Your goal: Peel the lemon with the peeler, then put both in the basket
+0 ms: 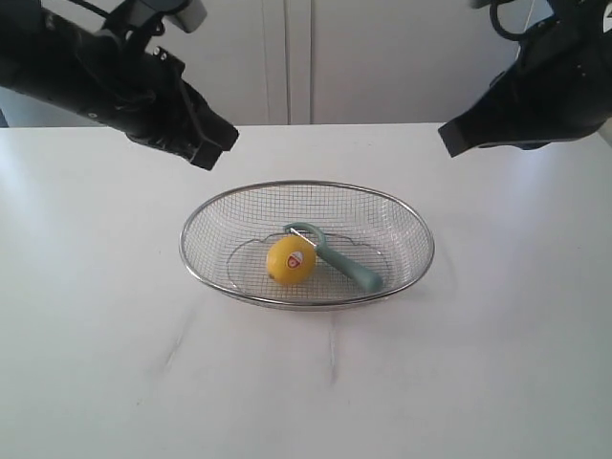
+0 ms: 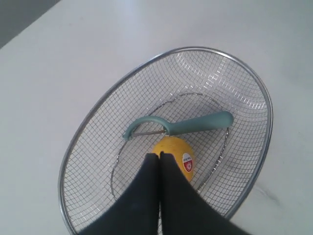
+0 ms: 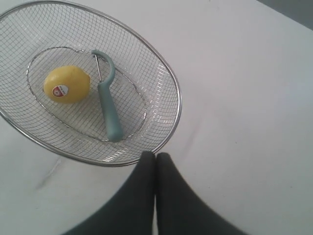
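Note:
The silver wire-mesh basket [image 1: 196, 271] [image 2: 88, 115] [image 3: 166, 78] stands at the middle of the white table. Inside it lies the yellow lemon [image 1: 290, 260] [image 2: 172, 147] [image 3: 66, 84] with its red-and-white sticker, and right beside it the teal peeler [image 1: 349, 269] [image 2: 195, 123] [image 3: 110, 110]. My left gripper [image 1: 218, 145] [image 2: 159, 155] hangs shut and empty above the basket's far left. High over the table at the far right, my right gripper [image 1: 451, 139] [image 3: 155, 155] is shut as well, holding nothing.
White cabinet doors [image 1: 287, 57] stand behind the table. The white tabletop [image 1: 115, 363] stretches on all sides of the basket, with faint smudges in front of it.

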Motion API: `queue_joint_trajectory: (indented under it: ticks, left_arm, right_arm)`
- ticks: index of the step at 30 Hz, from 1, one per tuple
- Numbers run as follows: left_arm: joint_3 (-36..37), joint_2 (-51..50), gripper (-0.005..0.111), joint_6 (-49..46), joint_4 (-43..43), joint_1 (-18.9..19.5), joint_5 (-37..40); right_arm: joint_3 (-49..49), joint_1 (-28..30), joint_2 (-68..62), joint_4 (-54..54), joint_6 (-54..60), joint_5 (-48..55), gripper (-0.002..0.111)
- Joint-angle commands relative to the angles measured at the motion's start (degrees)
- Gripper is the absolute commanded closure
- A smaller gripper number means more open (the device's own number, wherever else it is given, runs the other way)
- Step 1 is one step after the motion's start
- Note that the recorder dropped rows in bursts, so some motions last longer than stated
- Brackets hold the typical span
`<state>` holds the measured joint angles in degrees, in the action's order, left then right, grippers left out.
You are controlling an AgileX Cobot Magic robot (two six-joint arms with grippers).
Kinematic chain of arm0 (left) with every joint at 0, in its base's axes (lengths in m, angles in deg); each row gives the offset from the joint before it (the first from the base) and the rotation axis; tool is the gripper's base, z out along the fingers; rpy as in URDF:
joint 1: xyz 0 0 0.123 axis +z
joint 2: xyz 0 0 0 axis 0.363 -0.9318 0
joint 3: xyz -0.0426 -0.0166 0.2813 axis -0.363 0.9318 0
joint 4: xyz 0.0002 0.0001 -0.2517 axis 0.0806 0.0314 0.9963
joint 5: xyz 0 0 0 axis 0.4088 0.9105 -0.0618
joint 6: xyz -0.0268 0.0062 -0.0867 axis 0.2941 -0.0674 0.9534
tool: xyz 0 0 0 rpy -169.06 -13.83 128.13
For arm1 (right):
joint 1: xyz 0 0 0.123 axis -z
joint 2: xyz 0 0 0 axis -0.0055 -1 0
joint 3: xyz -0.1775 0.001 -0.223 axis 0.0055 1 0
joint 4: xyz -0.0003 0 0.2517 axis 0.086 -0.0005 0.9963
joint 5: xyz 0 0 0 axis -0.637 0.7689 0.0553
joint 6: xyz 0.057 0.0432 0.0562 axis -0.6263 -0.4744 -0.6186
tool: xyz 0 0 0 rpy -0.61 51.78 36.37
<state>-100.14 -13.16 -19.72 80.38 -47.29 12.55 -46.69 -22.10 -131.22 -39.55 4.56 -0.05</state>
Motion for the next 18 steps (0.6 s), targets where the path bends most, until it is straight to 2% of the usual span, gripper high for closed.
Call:
queue_joint_trajectory:
  ticks: [1, 6, 9, 12, 18]
  left_arm:
    - [-0.20, 5.95, 0.107, 0.60, 0.58, -0.38, 0.34]
    - [-0.20, 13.32, 0.107, 0.60, 0.58, -0.25, 0.34]
    - [-0.20, 18.03, 0.107, 0.60, 0.70, 1.07, 0.34]
    - [-0.20, 22.63, 0.107, 0.60, 0.70, 3.71, 0.34]
    - [-0.20, 31.93, 0.107, 0.60, 0.70, 11.53, 0.34]
  right_arm:
    - [0.33, 0.13, 0.42, -0.51, -0.32, -0.52, 0.108]
    - [0.33, 0.13, 0.42, -0.51, -0.32, -0.52, 0.108]
    - [0.33, 0.13, 0.42, -0.51, -0.32, -0.42, 0.108]
    - [0.33, 0.13, 0.42, -0.51, -0.32, -0.42, 0.108]
    - [0.33, 0.13, 0.42, -0.51, -0.32, -0.42, 0.108]
